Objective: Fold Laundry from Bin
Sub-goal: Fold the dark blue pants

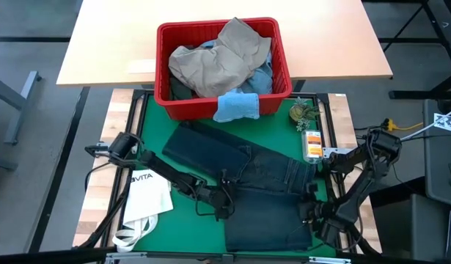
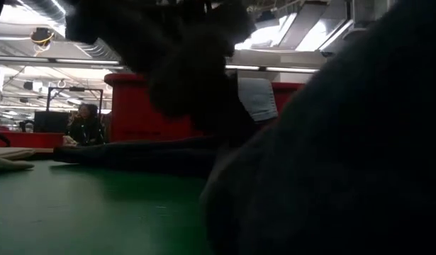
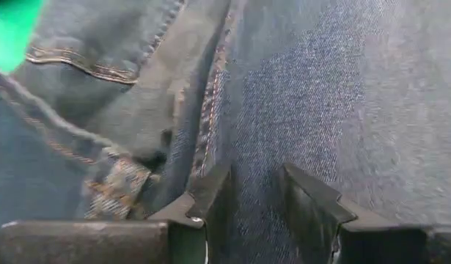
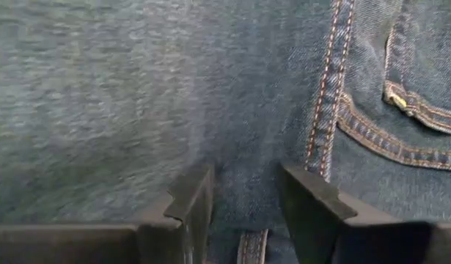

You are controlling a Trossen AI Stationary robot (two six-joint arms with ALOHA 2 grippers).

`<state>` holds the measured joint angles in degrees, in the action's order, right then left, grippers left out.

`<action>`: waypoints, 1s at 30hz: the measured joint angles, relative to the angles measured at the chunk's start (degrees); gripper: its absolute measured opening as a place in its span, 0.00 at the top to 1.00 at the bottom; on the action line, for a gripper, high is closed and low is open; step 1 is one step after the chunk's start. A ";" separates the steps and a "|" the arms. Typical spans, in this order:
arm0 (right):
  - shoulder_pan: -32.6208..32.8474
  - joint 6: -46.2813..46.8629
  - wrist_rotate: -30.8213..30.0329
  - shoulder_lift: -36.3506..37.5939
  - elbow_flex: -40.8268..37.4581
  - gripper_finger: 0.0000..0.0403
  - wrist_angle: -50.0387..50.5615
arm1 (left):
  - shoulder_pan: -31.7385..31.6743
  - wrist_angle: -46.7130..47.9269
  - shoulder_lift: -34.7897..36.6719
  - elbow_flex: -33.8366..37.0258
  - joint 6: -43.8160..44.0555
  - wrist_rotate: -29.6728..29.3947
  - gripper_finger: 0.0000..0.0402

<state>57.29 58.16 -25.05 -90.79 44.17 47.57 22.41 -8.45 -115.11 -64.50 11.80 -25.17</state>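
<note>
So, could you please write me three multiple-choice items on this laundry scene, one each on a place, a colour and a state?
1. Where do the dark navy jeans lie?
A. inside the bin
B. spread on the green mat
C. on the white tote bag

2. What colour is the bin?
A. red
B. blue
C. yellow

3. How does the left gripper stand?
A. lifted clear above the bin
B. open over the jeans
C. parked off the table

Answers:
1. B: the high view shows the jeans flat on the green mat, in front of the bin.
2. A: its rim and slotted walls are red.
3. B: the left wrist view shows its fingers open, with denim lying flat beyond them; the right gripper is open over the jeans likewise.
</note>
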 joint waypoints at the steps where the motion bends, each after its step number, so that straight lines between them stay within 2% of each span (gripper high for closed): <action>1: 0.04 -0.13 0.48 0.12 0.55 0.62 0.62 | 0.06 0.20 1.31 0.05 0.05 -0.02 0.71; 13: 0.08 -4.60 1.39 0.20 5.38 0.62 1.79 | -0.07 6.40 19.39 -0.06 0.00 -1.21 0.71; 16: 0.08 -4.63 1.15 0.20 5.65 0.62 1.62 | 0.04 6.68 23.05 -0.06 -1.74 -3.93 0.71; 21: 0.08 -4.63 1.02 0.20 5.65 0.62 1.70 | -0.08 6.53 27.50 -0.08 -4.77 -4.37 0.71; 24: 0.08 -4.63 0.84 0.22 5.65 0.62 1.70 | -0.28 6.61 29.24 -0.10 -4.89 -4.39 0.67; 30: 0.08 -4.63 0.71 0.22 5.65 0.62 1.72 | -0.39 6.67 31.63 -0.12 -6.32 -5.61 0.52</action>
<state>57.36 53.54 -24.34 -90.56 49.82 49.30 22.02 -1.78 -83.48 -64.62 5.49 -30.78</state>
